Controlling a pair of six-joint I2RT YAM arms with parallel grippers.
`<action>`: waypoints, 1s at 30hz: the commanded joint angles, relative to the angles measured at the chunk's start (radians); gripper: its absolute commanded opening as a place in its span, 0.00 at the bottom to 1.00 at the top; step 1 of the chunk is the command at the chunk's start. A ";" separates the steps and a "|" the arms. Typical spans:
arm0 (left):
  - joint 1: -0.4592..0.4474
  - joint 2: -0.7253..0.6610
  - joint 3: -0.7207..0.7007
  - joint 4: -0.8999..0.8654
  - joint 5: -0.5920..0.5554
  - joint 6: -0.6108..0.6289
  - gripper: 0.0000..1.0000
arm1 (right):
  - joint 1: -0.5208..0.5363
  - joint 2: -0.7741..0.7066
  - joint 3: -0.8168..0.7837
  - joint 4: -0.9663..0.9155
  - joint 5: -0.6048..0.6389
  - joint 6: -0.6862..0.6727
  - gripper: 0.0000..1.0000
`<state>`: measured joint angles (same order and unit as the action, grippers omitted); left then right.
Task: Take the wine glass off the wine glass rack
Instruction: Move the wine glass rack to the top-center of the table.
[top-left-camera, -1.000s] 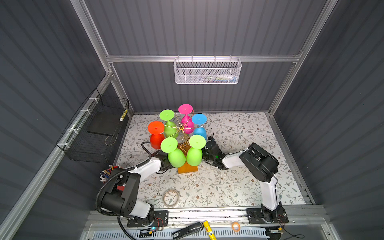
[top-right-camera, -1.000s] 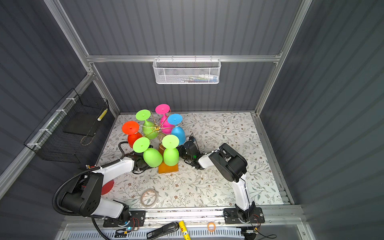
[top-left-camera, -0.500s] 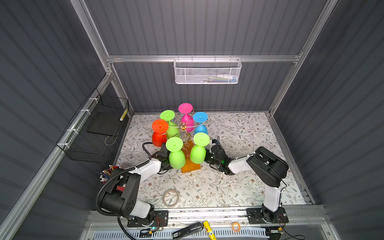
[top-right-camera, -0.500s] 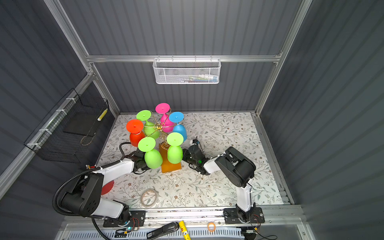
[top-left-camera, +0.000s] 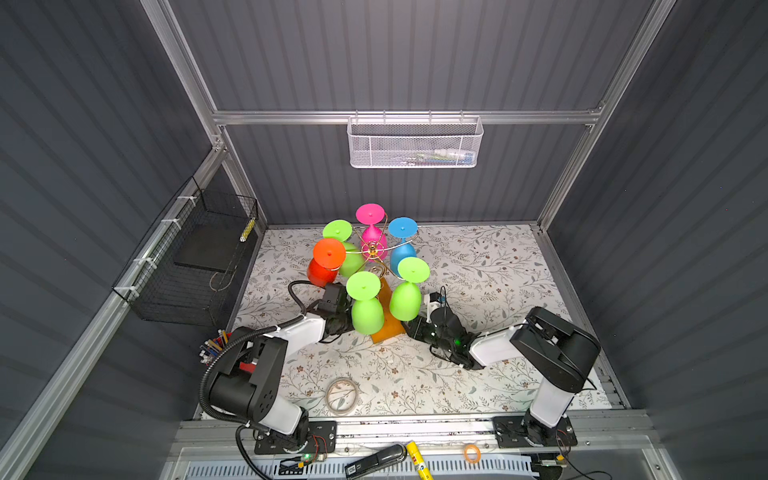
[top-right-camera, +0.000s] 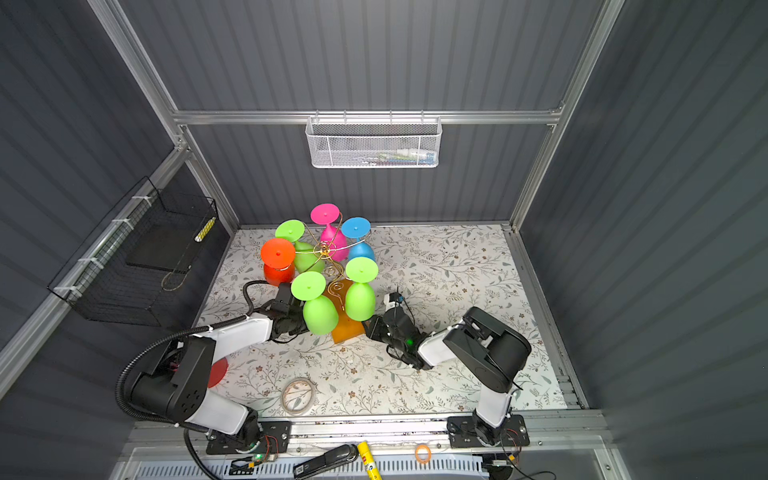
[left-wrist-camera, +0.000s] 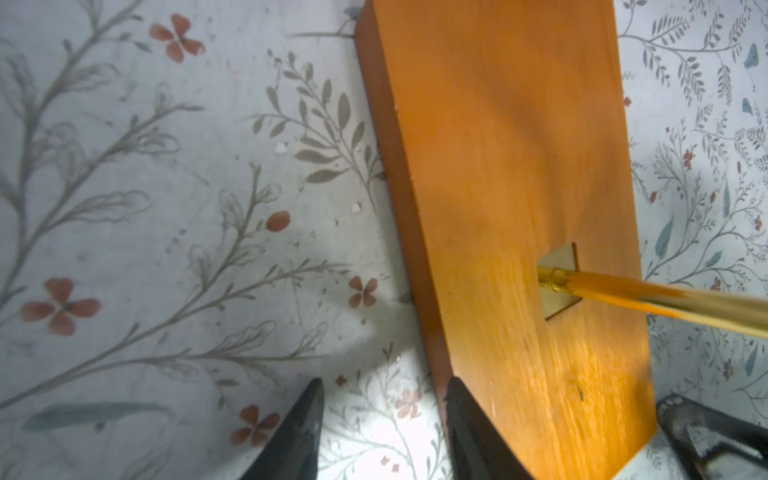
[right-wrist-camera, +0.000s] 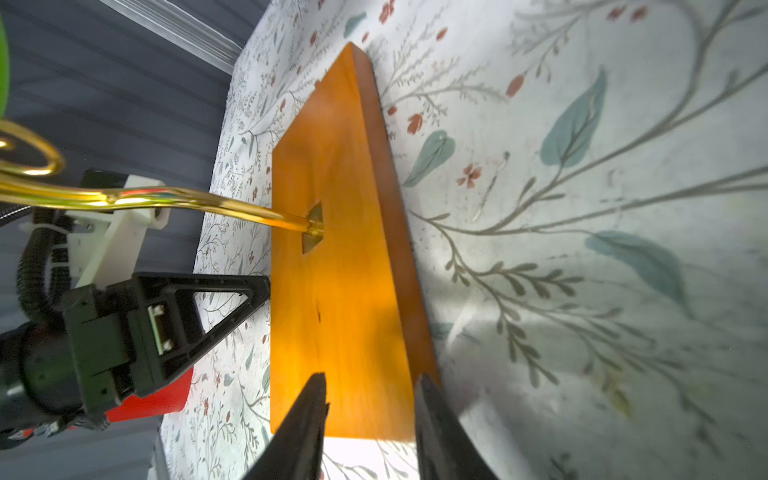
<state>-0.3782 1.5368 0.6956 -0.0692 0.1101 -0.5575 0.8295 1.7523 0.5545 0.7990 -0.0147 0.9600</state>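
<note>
The wine glass rack stands left of the mat's centre, with a gold wire stem (top-left-camera: 372, 249) and an orange wooden base (top-left-camera: 388, 326) (top-right-camera: 347, 328). Several coloured wine glasses hang upside down on it: pink (top-left-camera: 370, 214), blue (top-left-camera: 402, 227), orange-red (top-left-camera: 329, 249) and three green, the front pair (top-left-camera: 366, 316) (top-left-camera: 405, 301) nearest the arms. My left gripper (left-wrist-camera: 382, 399) is open at the base's long edge, one finger (left-wrist-camera: 461, 411) against it; in both top views a green glass hides its tips. My right gripper (right-wrist-camera: 370, 395) (top-left-camera: 409, 328) is open, its tips over the base's near end (right-wrist-camera: 353, 332).
A white mesh basket (top-left-camera: 415, 143) hangs on the back wall and a black wire basket (top-left-camera: 195, 257) on the left wall. A tape ring (top-left-camera: 341, 395) lies on the mat near the front, with pens (top-left-camera: 214, 345) beside the left arm. A red disc (top-right-camera: 218, 372) shows under the left arm.
The rack has shifted right and turned on the mat. The right arm has drawn back toward the front right and its jaws have widened. The left gripper stays by the base.
</note>
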 joint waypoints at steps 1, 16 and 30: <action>-0.013 0.044 0.017 0.004 0.033 -0.015 0.49 | 0.013 -0.043 -0.042 -0.031 0.049 -0.046 0.39; -0.030 0.108 0.043 0.069 0.019 -0.050 0.48 | 0.082 -0.057 -0.061 -0.077 0.084 -0.055 0.38; -0.031 0.157 0.089 0.062 -0.010 -0.038 0.49 | 0.082 0.084 0.049 -0.024 0.090 -0.047 0.37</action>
<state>-0.4004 1.6535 0.7746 0.0422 0.1112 -0.5953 0.9070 1.8080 0.5755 0.7628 0.0559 0.9150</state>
